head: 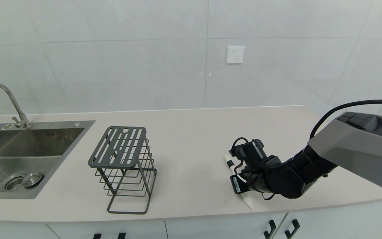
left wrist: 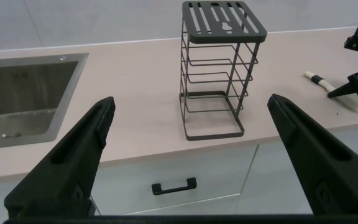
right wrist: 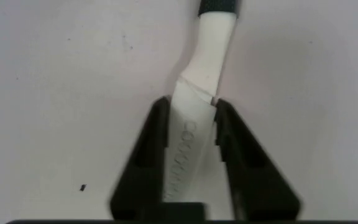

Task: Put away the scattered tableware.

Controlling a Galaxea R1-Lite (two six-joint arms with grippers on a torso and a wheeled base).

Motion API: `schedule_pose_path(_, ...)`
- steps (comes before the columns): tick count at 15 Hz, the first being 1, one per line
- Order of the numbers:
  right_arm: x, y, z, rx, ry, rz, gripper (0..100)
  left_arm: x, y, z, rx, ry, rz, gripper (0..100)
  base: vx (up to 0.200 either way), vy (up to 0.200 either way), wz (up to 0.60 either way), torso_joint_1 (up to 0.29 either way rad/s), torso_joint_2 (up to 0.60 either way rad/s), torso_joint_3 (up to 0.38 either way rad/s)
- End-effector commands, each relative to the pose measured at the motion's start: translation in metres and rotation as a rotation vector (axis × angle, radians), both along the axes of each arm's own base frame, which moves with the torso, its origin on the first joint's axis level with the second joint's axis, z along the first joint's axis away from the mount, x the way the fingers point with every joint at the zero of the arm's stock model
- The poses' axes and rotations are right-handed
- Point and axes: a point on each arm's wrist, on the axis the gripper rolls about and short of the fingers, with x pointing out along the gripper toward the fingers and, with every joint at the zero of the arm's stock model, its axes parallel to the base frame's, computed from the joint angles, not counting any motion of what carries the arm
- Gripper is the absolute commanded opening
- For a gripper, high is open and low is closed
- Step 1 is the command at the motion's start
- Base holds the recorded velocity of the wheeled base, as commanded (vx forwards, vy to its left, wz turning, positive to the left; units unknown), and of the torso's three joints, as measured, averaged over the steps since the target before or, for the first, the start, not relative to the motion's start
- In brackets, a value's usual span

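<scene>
- So, knife [head: 247, 199] = white w/ a black band nr the handle end. It lies flat on counter [head: 191, 139], lower right of head frame, tip twd the front edge, handle twd the wall.
- R gripper [right wrist: 192, 107] sits low over it, one finger each side of the blade, just past the handle junction. Fingers look pressed onto the blade's two long edges, i.e. pinching it; no gap visible.
- Knife seems to rest on the counter, not lifted yet as far as I can tell.
- Step in hand (my read): confirm the pinch, then lift & carry to rack [head: 122, 146], left of centre in head frame, well apart from the knife.
- To do it well: the hold is on a thin, slick blade, not the handle, so it's prob prone to pivot or slip. Keep the squeeze firm, lift straight up & slow, and check the handle end doesn't droop before swinging over.
- Rack top = slotted plate, so the blade likely goes in tip-down. Wrist must turn the knife upright & line it up w/ a slot.
- Rack is light wire and may slide or tip if the blade snags, so go down gently.
- L gripper [left wrist: 191, 101]: fingers spread wide, holding nothing, out in front of the counter w/ the rack ahead of it.
- Sink [head: 28, 142] at left edge of head frame, faucet [head: 2, 96] above it.
</scene>
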Motion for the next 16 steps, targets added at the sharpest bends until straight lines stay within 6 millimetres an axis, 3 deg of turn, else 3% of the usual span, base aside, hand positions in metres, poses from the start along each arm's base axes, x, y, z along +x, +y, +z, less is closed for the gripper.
schedule_pose_path(1, -0.002, 0.001, -0.002, -0.002, 0.015, -0.005, 0, 0.000, 0.000, 0.000, 0.000, 0.002, 0.000, 100, 0.000, 0.000, 0.00, 0.000, 0.00, 0.000)
schedule_pose_path(3, 0.003, 0.000, 0.006, 0.018, -0.017, -0.013, 0, 0.000, 0.000, 0.000, 0.000, 0.002, 0.000, 100, 0.000, 0.000, 0.00, 0.000, 0.00, 0.000)
schedule_pose_path(8, 0.018, -0.008, 0.060, 0.160, -0.254, -0.041, 0, 0.000, 0.000, 0.000, 0.003, 0.005, -0.005, 100, 0.000, 0.000, 0.00, 0.000, 0.00, 0.000)
schedule_pose_path(11, 0.012, -0.009, 0.089, 0.234, -0.373, -0.031, 0, 0.000, 0.000, 0.000, 0.006, 0.011, -0.009, 100, 0.000, 0.000, 0.00, 0.000, 0.00, 0.000)
schedule_pose_path(16, 0.012, -0.009, 0.100, 0.273, -0.447, -0.014, 0, 0.000, -0.001, 0.000, 0.009, 0.010, -0.032, 100, 0.000, 0.000, 0.00, 0.000, 0.00, 0.000)
